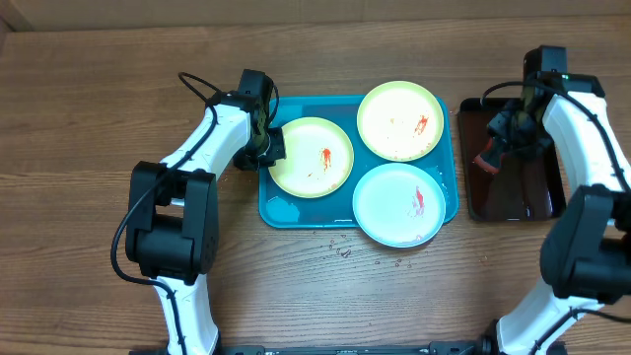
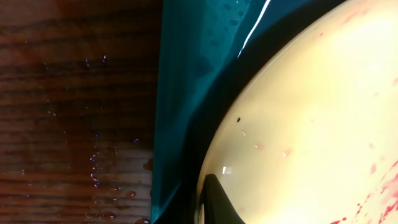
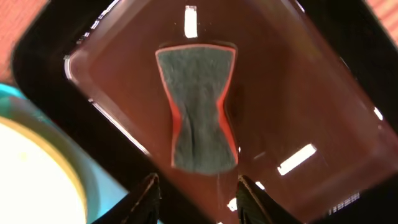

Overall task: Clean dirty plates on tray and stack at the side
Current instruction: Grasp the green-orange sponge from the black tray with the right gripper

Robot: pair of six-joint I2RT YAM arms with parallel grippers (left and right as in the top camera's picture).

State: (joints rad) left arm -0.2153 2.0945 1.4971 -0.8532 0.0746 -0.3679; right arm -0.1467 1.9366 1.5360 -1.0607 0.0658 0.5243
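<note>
The teal tray (image 1: 281, 207) holds three plates with red smears: a yellow-green plate (image 1: 311, 156) at the left, a second yellow-green plate (image 1: 399, 120) at the back, and a pale blue plate (image 1: 399, 204) at the front. My left gripper (image 1: 268, 146) is at the left plate's left rim. In the left wrist view one finger (image 2: 217, 202) lies on that plate's (image 2: 311, 124) rim, shut on it; the other finger is hidden. My right gripper (image 1: 505, 136) is open (image 3: 199, 196) above a grey and red sponge (image 3: 198, 109).
The sponge (image 1: 486, 158) lies in a smaller dark brown tray (image 1: 513, 202) to the right of the teal tray (image 2: 186, 93). Water drops spot the wooden table (image 2: 93, 162) left of and in front of the teal tray.
</note>
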